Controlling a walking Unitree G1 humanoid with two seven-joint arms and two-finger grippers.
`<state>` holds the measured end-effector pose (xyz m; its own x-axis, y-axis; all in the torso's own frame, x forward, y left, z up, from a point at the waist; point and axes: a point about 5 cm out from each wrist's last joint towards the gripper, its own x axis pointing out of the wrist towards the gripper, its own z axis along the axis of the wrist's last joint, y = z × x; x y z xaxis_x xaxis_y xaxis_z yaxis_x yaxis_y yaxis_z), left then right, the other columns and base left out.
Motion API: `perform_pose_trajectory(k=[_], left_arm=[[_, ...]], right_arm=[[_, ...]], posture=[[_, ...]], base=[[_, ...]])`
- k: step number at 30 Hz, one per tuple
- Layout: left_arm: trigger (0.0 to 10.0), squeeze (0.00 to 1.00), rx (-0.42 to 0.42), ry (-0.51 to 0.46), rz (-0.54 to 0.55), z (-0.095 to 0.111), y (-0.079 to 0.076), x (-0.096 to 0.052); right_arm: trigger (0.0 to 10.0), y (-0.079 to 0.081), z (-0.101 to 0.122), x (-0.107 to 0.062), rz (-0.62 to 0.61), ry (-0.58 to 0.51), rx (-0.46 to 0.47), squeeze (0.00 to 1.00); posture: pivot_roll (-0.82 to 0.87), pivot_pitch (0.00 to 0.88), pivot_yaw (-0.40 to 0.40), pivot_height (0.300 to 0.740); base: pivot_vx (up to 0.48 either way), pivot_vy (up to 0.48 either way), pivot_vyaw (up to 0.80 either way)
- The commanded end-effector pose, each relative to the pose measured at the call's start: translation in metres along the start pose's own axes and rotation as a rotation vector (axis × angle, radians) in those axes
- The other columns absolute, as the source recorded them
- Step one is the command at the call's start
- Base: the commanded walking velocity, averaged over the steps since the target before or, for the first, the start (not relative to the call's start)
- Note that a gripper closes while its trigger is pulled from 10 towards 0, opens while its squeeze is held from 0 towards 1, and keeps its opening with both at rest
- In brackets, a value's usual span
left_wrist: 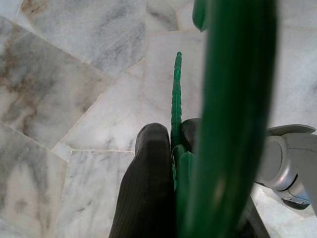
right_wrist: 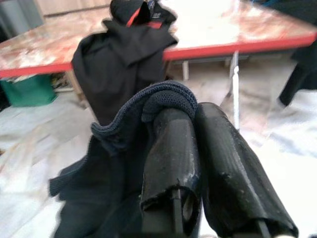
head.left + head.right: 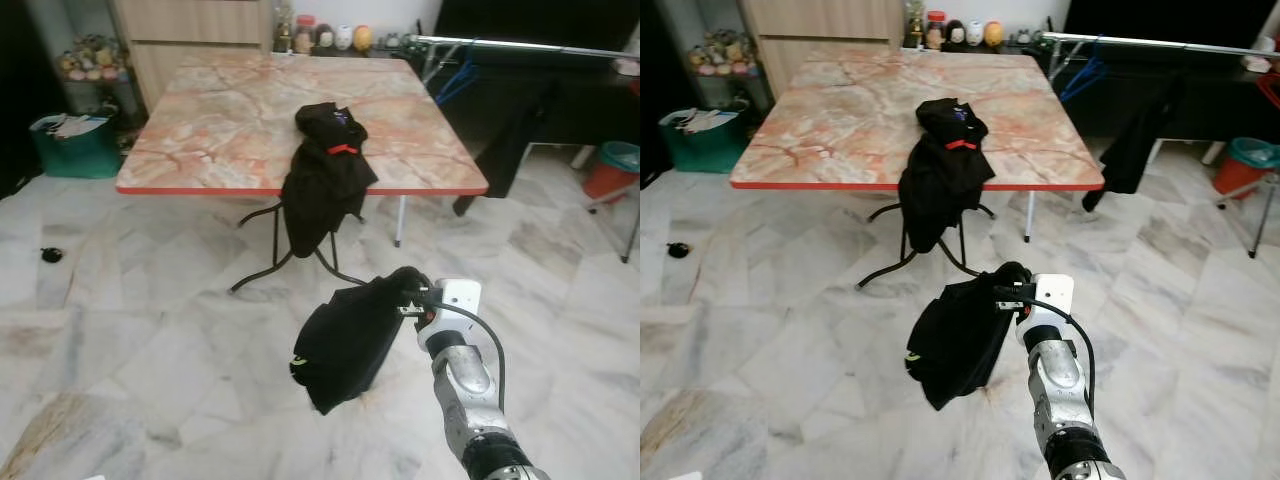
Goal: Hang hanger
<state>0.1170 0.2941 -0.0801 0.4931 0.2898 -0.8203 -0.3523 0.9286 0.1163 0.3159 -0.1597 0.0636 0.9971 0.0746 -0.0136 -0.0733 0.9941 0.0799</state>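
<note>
My right gripper (image 3: 405, 290) is held out low in front of me, shut on the edge of a black garment (image 3: 345, 340) that hangs from it above the marble floor. In the right wrist view the cloth (image 2: 114, 129) is folded over the closed fingers (image 2: 168, 148). My left gripper (image 1: 173, 144) is shut on a green hanger (image 1: 233, 99), whose thick bar runs close past the camera. A metal clothes rail (image 3: 520, 45) stands at the far right, with a blue hanger (image 3: 455, 75) and a dark garment (image 3: 520, 130) on it.
A marble-topped table (image 3: 220, 130) with a red edge stands ahead, with a pile of black clothes (image 3: 325, 175) draped over its front edge. A green bin (image 3: 75, 145) stands at the left and an orange bucket (image 3: 612, 170) at the right.
</note>
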Motion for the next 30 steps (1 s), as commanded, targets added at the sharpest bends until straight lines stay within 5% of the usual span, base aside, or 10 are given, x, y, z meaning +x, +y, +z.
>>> perform_pose_trajectory(k=[1,14,30], left_arm=[[10.0,0.00,0.015,0.018,-0.006,-0.004,-0.003,0.000],[10.0,0.00,-0.027,-0.018,0.022,0.005,0.003,0.001],[10.0,0.00,-0.037,-0.067,0.025,0.021,0.005,0.003]], right_arm=[[10.0,-0.002,0.024,0.005,-0.006,-0.118,-0.046,0.00],[10.0,0.003,0.127,0.018,-0.070,-0.480,-0.124,0.00],[10.0,0.024,0.147,0.022,-0.048,-0.523,-0.119,0.00]], posture=[[0.14,0.000,-0.039,0.740],[0.14,0.000,-0.028,0.740],[0.14,0.000,-0.002,0.740]], base=[[0.000,0.000,0.00],[0.000,0.000,0.00],[0.372,0.000,0.00]])
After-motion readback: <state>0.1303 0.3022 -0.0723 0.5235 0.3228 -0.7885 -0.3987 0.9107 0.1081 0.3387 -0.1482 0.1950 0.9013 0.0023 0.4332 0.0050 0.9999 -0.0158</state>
